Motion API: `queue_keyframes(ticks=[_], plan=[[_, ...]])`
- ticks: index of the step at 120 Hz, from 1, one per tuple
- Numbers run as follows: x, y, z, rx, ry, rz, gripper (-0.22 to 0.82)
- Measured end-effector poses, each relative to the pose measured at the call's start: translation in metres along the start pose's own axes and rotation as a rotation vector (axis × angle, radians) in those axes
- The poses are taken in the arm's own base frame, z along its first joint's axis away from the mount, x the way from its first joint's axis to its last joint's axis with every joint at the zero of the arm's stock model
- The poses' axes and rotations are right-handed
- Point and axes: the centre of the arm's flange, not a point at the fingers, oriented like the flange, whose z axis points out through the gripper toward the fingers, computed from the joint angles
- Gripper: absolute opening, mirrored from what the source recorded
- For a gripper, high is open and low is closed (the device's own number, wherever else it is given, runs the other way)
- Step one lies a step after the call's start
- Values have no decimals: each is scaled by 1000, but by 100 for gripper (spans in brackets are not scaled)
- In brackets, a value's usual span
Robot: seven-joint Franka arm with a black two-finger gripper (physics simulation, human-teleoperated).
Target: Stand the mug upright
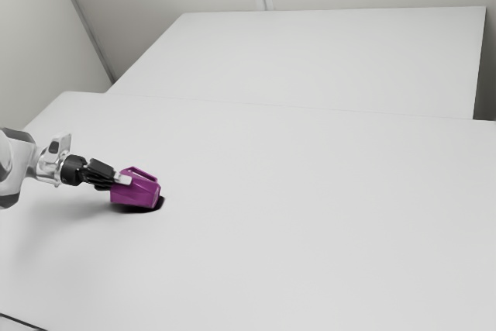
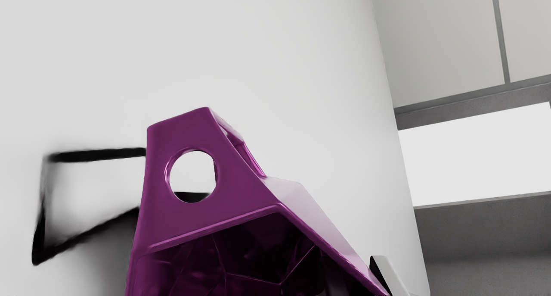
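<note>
The gripper (image 1: 120, 180) reaches in from the exterior view's left and meets the purple mug (image 1: 136, 190) at its near end. The mug is tilted well over, low over the white table, with its handle on the upper side. A dark shadow lies just beneath it. In the wrist view the open mouth of the mug (image 2: 204, 227) faces my hand, and a round hole shows in its handle part. Part of the gripper (image 2: 391, 276) shows against the mug's outer side. The mug hides the rest, so its grasp is unclear.
The white table (image 1: 310, 215) extends toward the exterior view's right. A second white surface (image 1: 325, 56) stands behind it, with pale walls beyond. A thin dark line (image 1: 22, 322) crosses the lower left corner of the exterior view.
</note>
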Motion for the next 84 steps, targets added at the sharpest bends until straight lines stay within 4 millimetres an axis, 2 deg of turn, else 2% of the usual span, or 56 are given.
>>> queue_keyframes(ticks=[12, 24, 36, 43, 49, 55, 84], plan=[[1, 3, -1, 3, 0, 5, -13], [11, 21, -9, 10, 9, 42, -15], [32, 75, -20, 31, 11, 135, -16], [48, 120, -17, 65, -27, 216, -17], [60, 151, -3, 121, -93, 277, -17], [69, 172, 15, 197, -174, 329, -17], [105, 234, 137, 674, -605, 565, -18]])
